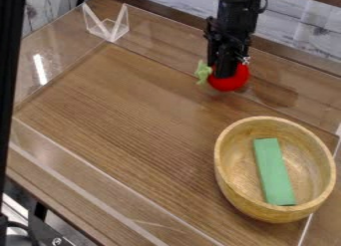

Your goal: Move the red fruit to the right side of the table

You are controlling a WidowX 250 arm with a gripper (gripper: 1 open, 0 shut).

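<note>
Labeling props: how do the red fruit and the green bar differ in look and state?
The red fruit is round; the green bar is long and flat.
The fruit is at the gripper; the bar lies in the wooden bowl, away from it.
Both are smaller than the bowl.

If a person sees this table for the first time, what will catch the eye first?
Probably the bright red fruit, under the dark gripper toward the far side of the table. Then the round wooden bowl at the near right, with a flat green bar inside.
</note>
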